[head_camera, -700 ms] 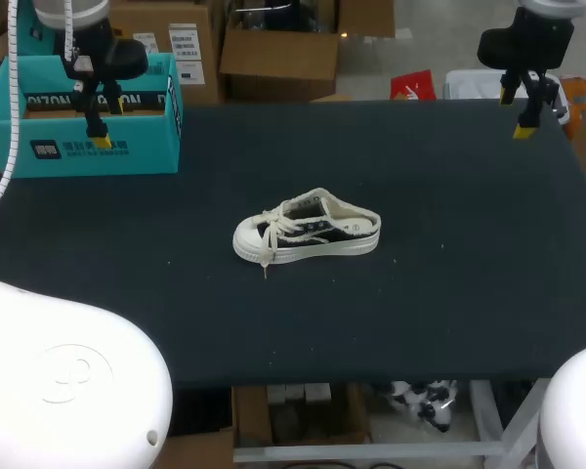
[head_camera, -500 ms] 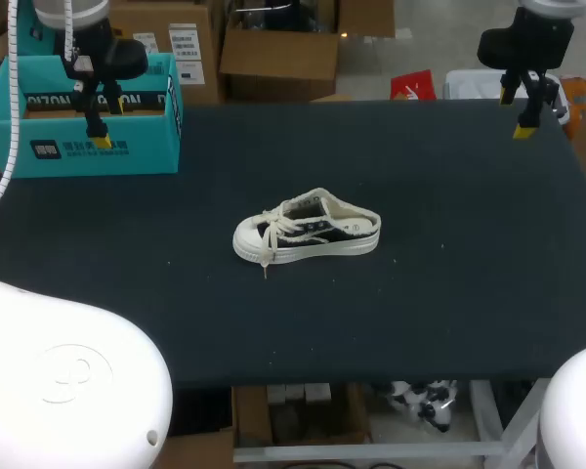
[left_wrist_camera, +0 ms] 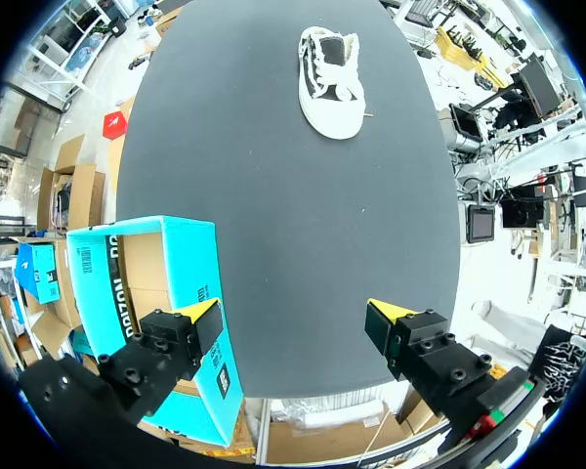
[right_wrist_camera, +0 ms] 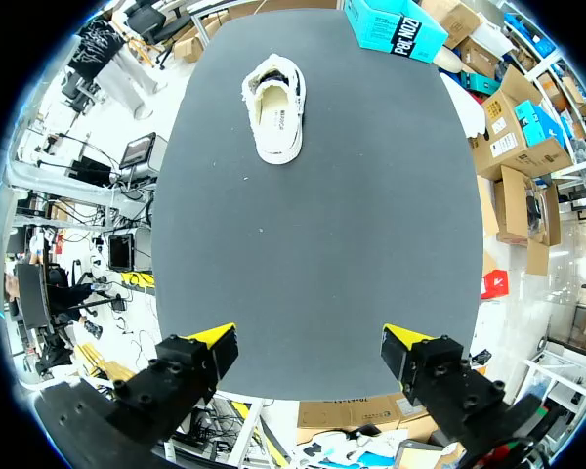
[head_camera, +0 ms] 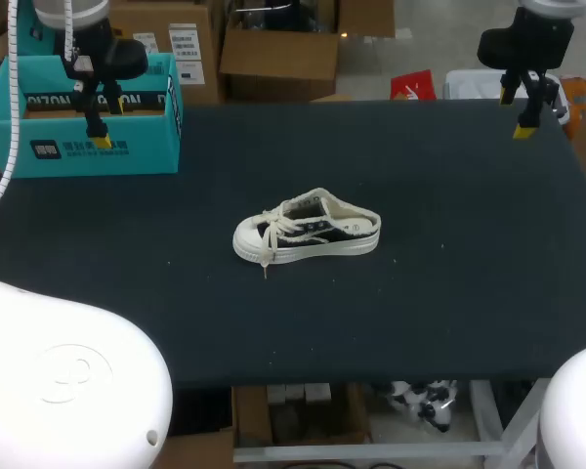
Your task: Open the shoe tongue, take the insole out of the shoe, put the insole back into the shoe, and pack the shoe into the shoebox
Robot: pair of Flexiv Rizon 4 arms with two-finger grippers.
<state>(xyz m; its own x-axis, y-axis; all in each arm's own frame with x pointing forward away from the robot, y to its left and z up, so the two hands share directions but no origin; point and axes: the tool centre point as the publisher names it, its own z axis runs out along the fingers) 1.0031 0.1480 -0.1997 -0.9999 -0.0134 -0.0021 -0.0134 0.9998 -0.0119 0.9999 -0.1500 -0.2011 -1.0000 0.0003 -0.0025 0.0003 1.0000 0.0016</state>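
The left gripper has its two yellow-tipped fingers spread wide with nothing between them but bare table. One left finger hangs over the open teal shoebox, which sits just under and beside it. The other left finger hangs over the dark tabletop near the edge. The shoe lies well ahead of these fingers, far out along the line they point, upright on its sole, with its white toe cap turned toward them and its open back away from them. A loose lace end trails from the front of the shoe onto the table. The right gripper is likewise spread wide and grips nothing. Its fingers hang above the table close to the edge. From them the shoe lies well ahead and slightly toward one finger's side, its pale inside showing from above. The shoebox is farther still, beyond the shoe and off toward the other finger's side. In the head view the shoe rests near the middle of the table, well apart from both pairs of fingers. The left gripper is over the shoebox at one far corner and the right gripper is above the opposite far corner.
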